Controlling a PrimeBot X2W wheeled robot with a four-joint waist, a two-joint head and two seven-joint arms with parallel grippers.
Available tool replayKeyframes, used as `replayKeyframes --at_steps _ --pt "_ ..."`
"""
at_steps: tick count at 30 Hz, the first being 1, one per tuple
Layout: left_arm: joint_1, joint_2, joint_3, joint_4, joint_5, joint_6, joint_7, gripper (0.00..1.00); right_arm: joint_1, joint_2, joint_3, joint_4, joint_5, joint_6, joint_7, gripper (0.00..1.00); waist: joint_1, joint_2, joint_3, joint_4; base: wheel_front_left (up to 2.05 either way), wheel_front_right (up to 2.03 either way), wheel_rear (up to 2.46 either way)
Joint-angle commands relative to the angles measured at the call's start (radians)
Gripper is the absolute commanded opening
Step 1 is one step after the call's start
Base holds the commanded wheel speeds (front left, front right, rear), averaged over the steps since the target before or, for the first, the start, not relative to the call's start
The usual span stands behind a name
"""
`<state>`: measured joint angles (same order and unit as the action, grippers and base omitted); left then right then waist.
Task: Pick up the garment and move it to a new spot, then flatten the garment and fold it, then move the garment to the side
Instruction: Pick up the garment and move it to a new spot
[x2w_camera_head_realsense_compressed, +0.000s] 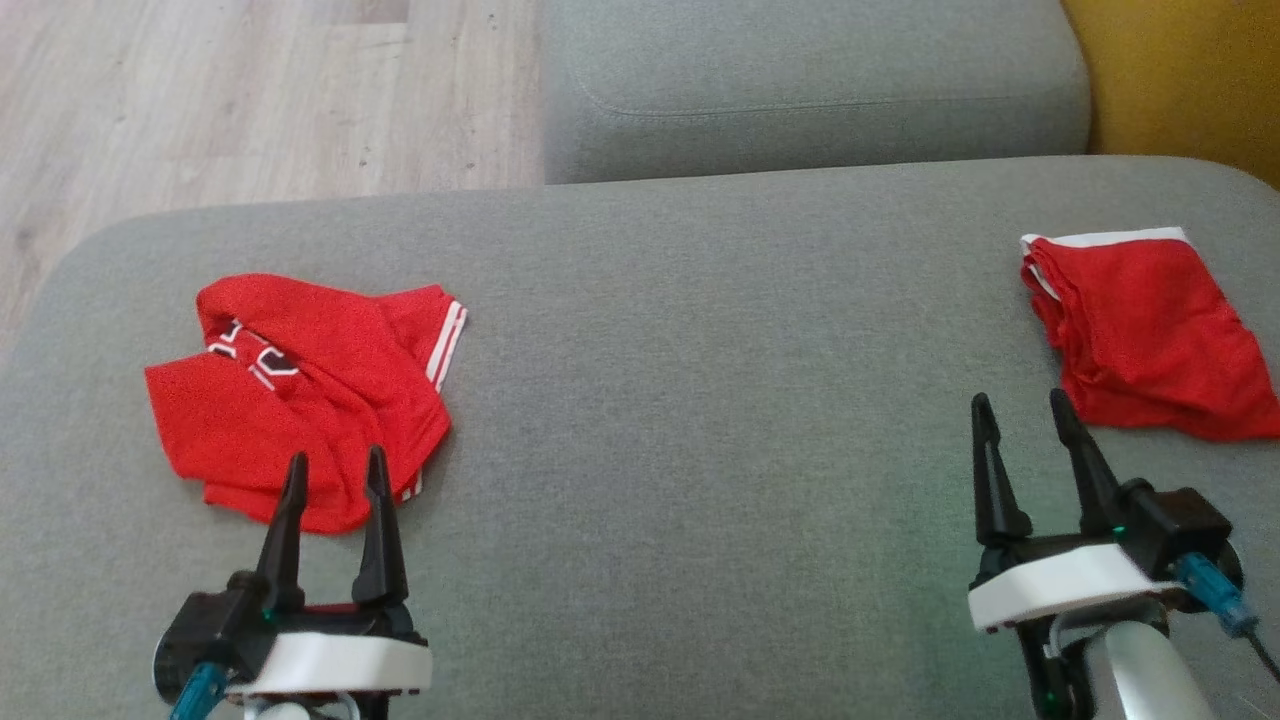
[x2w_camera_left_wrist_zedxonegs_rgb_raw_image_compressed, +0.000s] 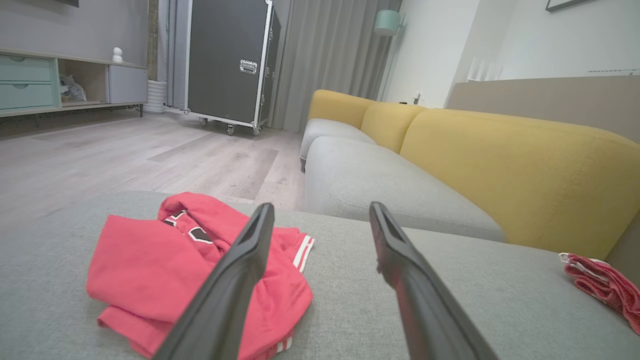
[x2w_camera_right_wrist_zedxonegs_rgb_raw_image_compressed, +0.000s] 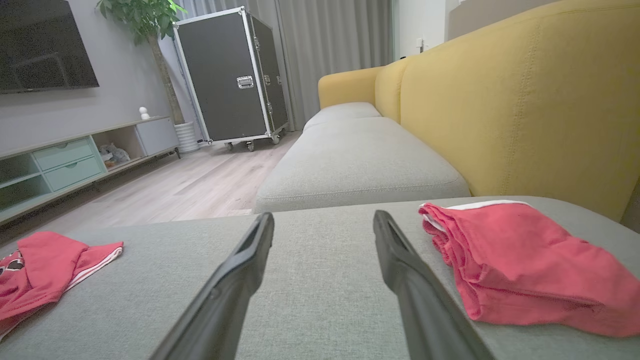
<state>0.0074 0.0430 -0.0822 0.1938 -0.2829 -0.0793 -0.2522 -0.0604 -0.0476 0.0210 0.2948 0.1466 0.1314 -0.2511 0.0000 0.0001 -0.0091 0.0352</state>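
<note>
The left gripper (x2w_camera_head_realsense_compressed: 336, 455) (two long dark fingers on a black-and-white wrist block) sits low at the robot's left, fingers parted and pointing forward. The right gripper (x2w_camera_head_realsense_compressed: 1021, 396), built alike, stands equally open on its pale forearm (x2w_camera_head_realsense_compressed: 1140, 670) — fingers leaning slightly leftward.

cnt — red garments (x2w_camera_head_realsense_compressed: 300, 400) (x2w_camera_head_realsense_compressed: 1150, 340) x2 | grey seat cushions (x2w_camera_head_realsense_compressed: 700, 330) (x2w_camera_head_realsense_compressed: 800, 90) x2 | flight case (x2w_camera_left_wrist_zedxonegs_rgb_raw_image_compressed: 225, 60) x1

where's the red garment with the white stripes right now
In the head view the striped red garment lies crumpled on the left side of the grey cushion, ahead of the open left pincer; the other red garment lies far right.
</note>
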Motion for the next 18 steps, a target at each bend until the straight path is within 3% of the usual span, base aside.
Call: replayKeyframes --at_steps 1,7,18 --pt "-0.034 0.007 0.036 -0.025 -0.001 0.002 -0.01 1.0 -0.026 -0.003 0.03 -0.027 -0.005 -0.001 -0.011 1.0 0.0 -0.0001 -0.001 0.006 0.0 0.0 0.0" --pt "-0.029 0.007 0.051 -0.017 0.007 0.008 -0.01 1.0 -0.017 -0.003 0.095 -0.018 0.005 -0.001 -0.011 1.0 0.0 -0.0001 -0.015 0.058 0.0 0.0 0.0" --pt "-0.005 0.007 0.094 -0.005 0.041 0.004 -0.01 1.0 -0.002 -0.003 0.213 0.014 0.056 -0.001 -0.011 1.0 0.0 -0.0001 -0.046 0.215 0.0 0.0 0.0"
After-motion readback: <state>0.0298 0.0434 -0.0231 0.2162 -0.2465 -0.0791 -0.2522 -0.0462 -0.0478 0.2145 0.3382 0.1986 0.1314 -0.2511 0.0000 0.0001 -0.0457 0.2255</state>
